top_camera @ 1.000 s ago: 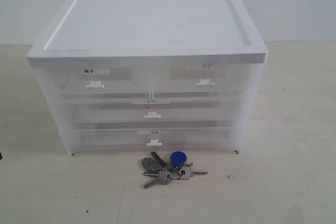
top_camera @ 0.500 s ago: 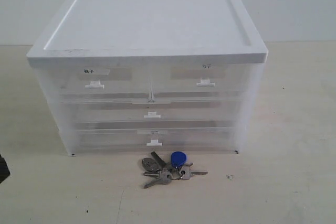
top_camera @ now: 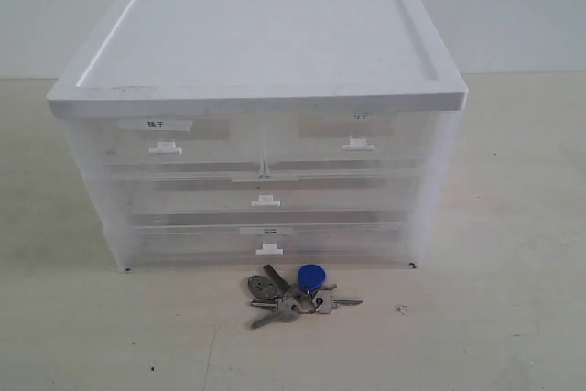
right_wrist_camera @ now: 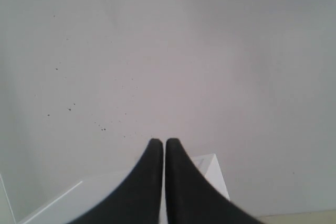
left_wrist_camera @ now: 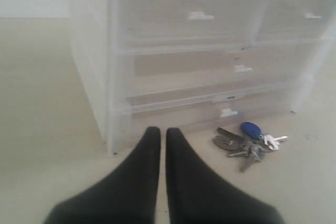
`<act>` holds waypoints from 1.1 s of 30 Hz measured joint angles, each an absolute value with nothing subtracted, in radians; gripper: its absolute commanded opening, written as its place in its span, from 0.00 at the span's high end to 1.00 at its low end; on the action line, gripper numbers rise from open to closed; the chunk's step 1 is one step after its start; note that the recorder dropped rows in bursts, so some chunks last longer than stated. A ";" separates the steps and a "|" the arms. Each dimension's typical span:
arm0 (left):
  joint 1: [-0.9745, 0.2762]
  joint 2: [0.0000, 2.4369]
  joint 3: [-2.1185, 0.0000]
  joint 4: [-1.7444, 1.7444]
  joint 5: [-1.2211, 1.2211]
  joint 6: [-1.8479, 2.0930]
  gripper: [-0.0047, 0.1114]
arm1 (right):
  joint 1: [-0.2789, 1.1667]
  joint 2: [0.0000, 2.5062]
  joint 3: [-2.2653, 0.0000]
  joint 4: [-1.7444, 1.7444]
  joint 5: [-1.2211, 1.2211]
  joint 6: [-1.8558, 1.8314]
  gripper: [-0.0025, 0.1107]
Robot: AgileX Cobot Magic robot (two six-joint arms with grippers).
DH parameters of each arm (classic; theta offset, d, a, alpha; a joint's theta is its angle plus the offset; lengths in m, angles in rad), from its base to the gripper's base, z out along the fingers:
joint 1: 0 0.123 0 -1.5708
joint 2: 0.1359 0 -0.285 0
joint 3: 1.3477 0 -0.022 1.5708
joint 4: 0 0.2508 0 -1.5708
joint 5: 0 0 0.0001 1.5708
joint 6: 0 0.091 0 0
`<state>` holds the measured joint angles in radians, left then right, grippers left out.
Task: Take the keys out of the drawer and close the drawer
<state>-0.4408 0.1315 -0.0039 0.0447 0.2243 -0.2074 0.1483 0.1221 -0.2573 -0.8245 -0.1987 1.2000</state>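
Exterior view
- Cabinet (top_camera: 265,43): stands on the table (top_camera: 513,318) with its back near the wall (top_camera: 513,6); the white top overhangs the clear body on all visible sides.
- Drawer (top_camera: 183,243): lowest row, full width, label (top_camera: 265,230) just above the handle (top_camera: 268,248); pushed in, front flush with the rows above.
- Keys (top_camera: 291,298): on the table just in front of the drawer, apart from the cabinet's bottom edge; blue fob (top_camera: 311,275) is the part nearest the cabinet.
- Open room: bare table to the left, right and front of the keys; a small dark speck (top_camera: 400,309) lies to their right.
- Arms: neither shows here.

Left wrist view
- Left gripper (left_wrist_camera: 163,129): black fingers pressed together, only a thin slit between them, nothing in them; it hangs over bare table near the cabinet's front corner (left_wrist_camera: 111,145).
- Drawer (left_wrist_camera: 178,116): closed, bottom row, handle (left_wrist_camera: 228,113) blurred.
- Keys (left_wrist_camera: 245,144): on the table beside the fingertips, apart from them, just before the drawer front.
- Open room: bare table between fingers and keys, and along the cabinet's side wall.

Right wrist view
- Right gripper (right_wrist_camera: 164,141): fingers pressed together, holding nothing; it faces the plain wall.
- Edge: a white corner (right_wrist_camera: 212,174) shows beneath the fingers; I cannot tell what it belongs to.
- Keys, drawer: not seen here.
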 measured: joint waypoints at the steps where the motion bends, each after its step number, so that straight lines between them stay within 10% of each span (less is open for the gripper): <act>1: -0.400 0.127 -0.004 0.000 0.226 -0.149 0.92 | 0.148 0.122 -0.257 -0.824 -0.199 1.200 0.98; 12: 0.017 0.010 -0.004 -0.117 0.263 0.044 0.92 | 0.148 0.122 -0.257 -0.824 -0.196 1.200 0.98; 33: 0.046 0.003 -0.004 -0.017 0.284 0.079 0.92 | 0.148 0.122 -0.257 -0.820 -0.196 1.200 0.98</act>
<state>0.0463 0.0034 -0.0039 -0.0167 0.2844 0.0793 0.1483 0.1221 -0.2573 -0.8203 -0.1960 1.2000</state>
